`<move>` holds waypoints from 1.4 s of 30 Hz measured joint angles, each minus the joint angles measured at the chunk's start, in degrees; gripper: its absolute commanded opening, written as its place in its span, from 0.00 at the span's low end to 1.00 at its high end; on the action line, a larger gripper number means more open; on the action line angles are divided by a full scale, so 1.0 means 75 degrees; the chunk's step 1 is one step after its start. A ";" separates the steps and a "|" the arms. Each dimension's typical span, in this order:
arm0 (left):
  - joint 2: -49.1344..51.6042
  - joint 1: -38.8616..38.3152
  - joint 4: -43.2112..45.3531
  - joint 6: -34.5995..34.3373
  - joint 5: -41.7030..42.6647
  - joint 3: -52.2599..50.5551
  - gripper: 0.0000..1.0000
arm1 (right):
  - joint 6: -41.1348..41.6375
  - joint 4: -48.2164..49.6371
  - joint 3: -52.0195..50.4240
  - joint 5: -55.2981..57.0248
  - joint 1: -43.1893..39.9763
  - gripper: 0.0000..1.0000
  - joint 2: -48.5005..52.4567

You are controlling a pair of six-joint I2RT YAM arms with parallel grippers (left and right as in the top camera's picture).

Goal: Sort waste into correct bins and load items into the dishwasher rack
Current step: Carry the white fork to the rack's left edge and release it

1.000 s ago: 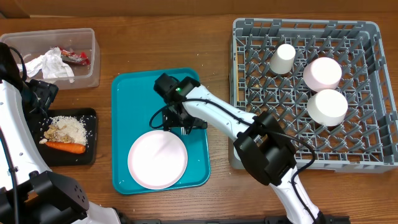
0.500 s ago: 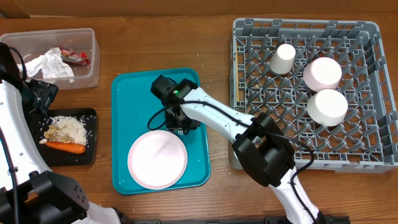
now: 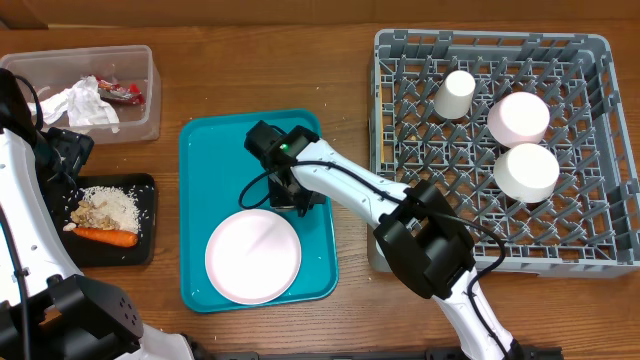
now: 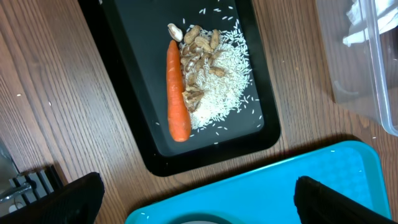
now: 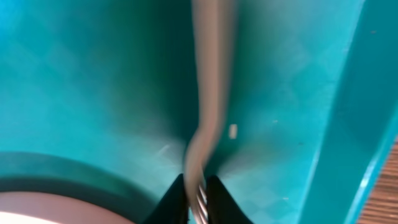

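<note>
My right gripper (image 5: pixel 196 199) is shut on the tine end of the white fork (image 5: pixel 210 74), which lies on the teal serving tray (image 3: pixel 210 150) just above the round plate (image 3: pixel 253 256). In the overhead view the gripper (image 3: pixel 293 203) hides most of the fork. My left gripper (image 4: pixel 199 199) hangs open and empty over the black tray (image 4: pixel 124 74) holding the carrot (image 4: pixel 177 93) and rice (image 4: pixel 221 81). The grey rack (image 3: pixel 490 40) holds a cup (image 3: pixel 456 94) and two bowls (image 3: pixel 518 118) (image 3: pixel 527 171).
The clear tub (image 3: pixel 140 120) at the back left holds the crumpled napkin (image 3: pixel 80 103) and the red wrapper (image 3: pixel 120 92). A few rice grains lie scattered on the wood around the black tray. The rack stands close to the teal tray's right side.
My right gripper has closed from wide open onto the fork. The left arm has not moved.
</note>
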 measured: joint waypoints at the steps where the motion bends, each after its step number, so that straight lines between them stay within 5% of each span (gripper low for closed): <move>1: 0.0000 0.0000 0.0000 0.0003 0.0003 0.0000 1.00 | -0.0012 -0.0044 0.0003 0.0006 -0.0026 0.06 0.0000; 23: 0.0000 0.0000 0.0003 0.0000 0.0000 0.0000 1.00 | -0.0796 -0.1381 0.1204 0.1087 -0.1346 0.04 -0.1145; 37: 0.0003 0.0000 0.0000 0.0000 0.0000 0.0000 1.00 | -0.3177 -0.1320 0.1297 0.0536 -0.3520 0.04 -0.1693; 40: 0.0000 0.0000 0.0000 0.0000 0.0000 0.0000 1.00 | -0.3366 -0.1107 0.1105 0.0388 -0.3678 0.13 -0.1696; 42: 0.0003 0.0000 0.0003 0.0003 0.0000 0.0000 1.00 | -0.3401 -0.0918 0.0868 0.0338 -0.3724 0.34 -0.1696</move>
